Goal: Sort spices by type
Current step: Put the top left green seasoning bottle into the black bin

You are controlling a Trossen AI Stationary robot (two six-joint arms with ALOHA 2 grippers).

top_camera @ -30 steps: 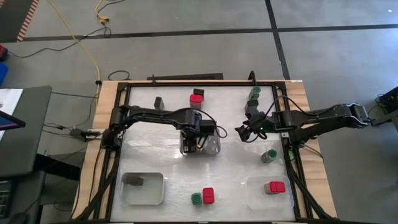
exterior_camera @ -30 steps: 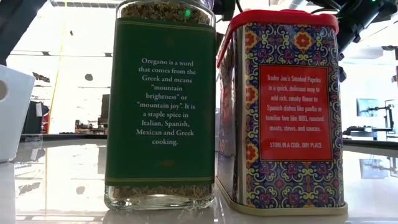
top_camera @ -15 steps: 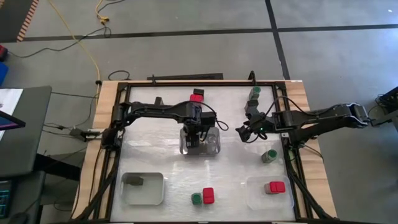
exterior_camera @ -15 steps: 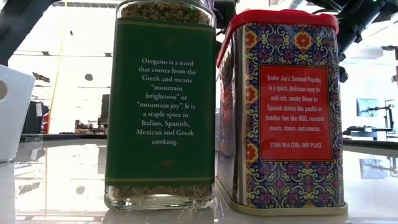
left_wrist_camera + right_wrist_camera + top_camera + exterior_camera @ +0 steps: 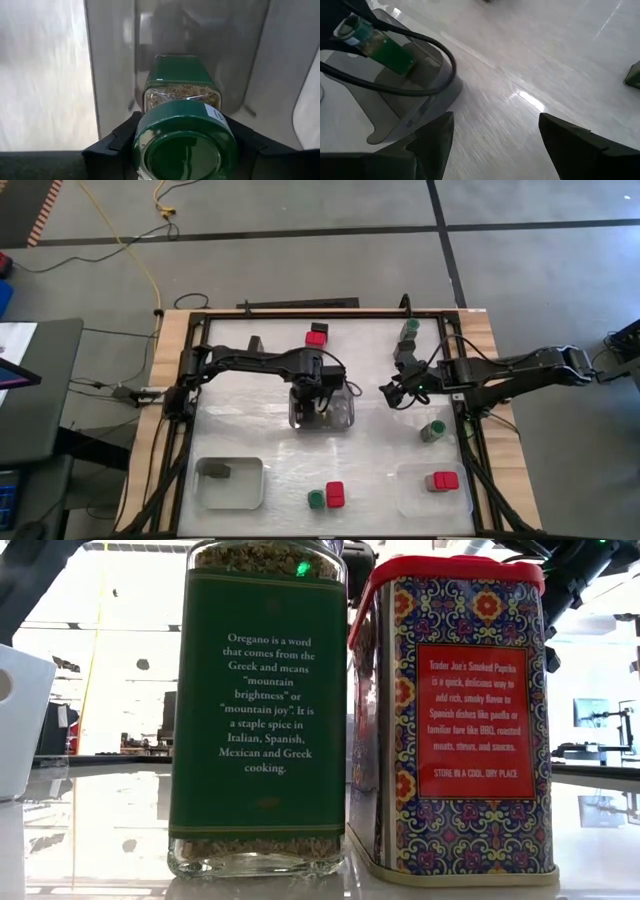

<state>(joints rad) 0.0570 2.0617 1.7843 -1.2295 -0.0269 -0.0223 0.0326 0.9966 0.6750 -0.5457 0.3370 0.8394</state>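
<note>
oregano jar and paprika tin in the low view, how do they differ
The oregano jar is clear glass with a plain green label and white text; the paprika tin is opaque, patterned in blue and red. The jar shows dried herb above and below its label; the tin hides its contents under a red lid. Both stand upright, side by side on the table.

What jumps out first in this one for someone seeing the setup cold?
The left gripper holds a green-lidded jar over the clear tray at mid-table. In the low view, an oregano jar and a red-topped paprika tin fill the frame. The right gripper hovers open nearby.
</note>
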